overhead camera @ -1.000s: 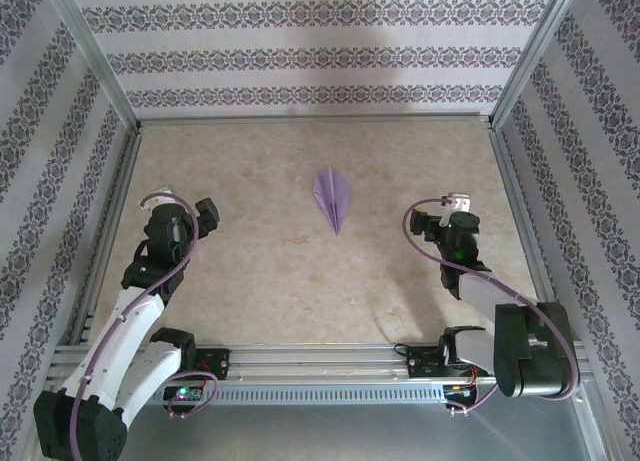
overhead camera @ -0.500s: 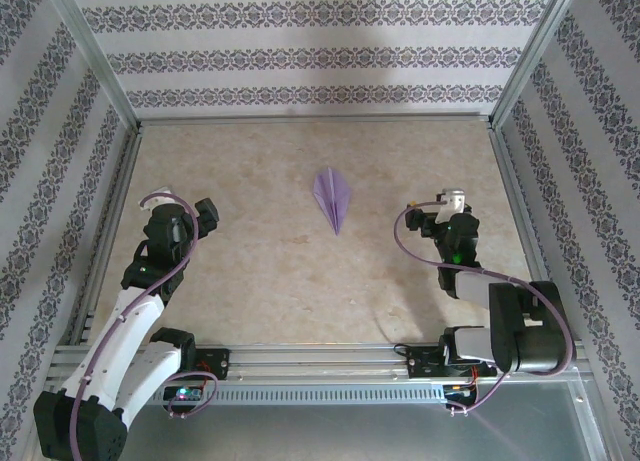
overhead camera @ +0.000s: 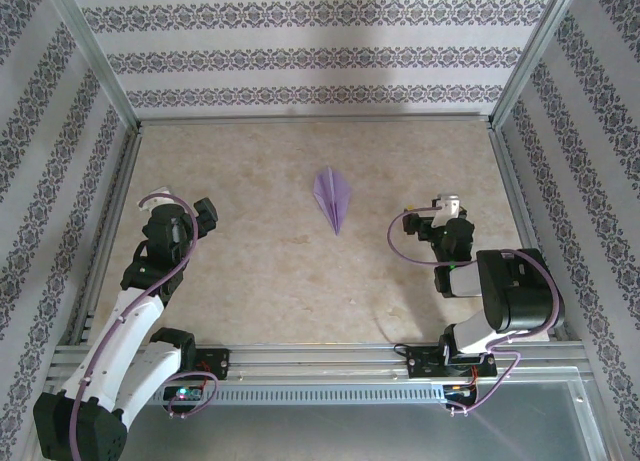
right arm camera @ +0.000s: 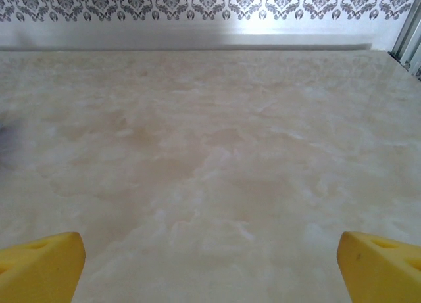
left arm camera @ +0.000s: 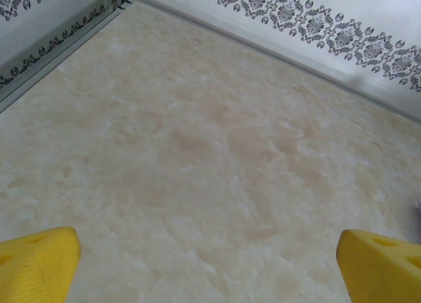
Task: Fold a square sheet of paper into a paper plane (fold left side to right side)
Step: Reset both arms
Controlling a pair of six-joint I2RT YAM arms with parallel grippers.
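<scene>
1. Left arm: white links, folded at the near-left corner, purple cable looped over the wrist.
2. Left gripper: sits over the left part of the table, jaws spread wide, nothing between them. In the left wrist view the gripper shows yellow fingertips at both lower corners, with bare marbled beige tabletop in the gap.
3. Paper plane: lavender, folded to a narrow kite shape. It lies flat on the table around mid-width, toward the far half, long point aimed at the near edge. It's between the two grippers side to side, well apart from both, touched by neither.
4. Right gripper: over the right part of the table, jaws spread wide, empty. In the right wrist view the gripper shows yellow fingertips far apart, with plain tabletop between them.
5. Right arm: dark links, bunched up tight at the near-right corner.
</scene>
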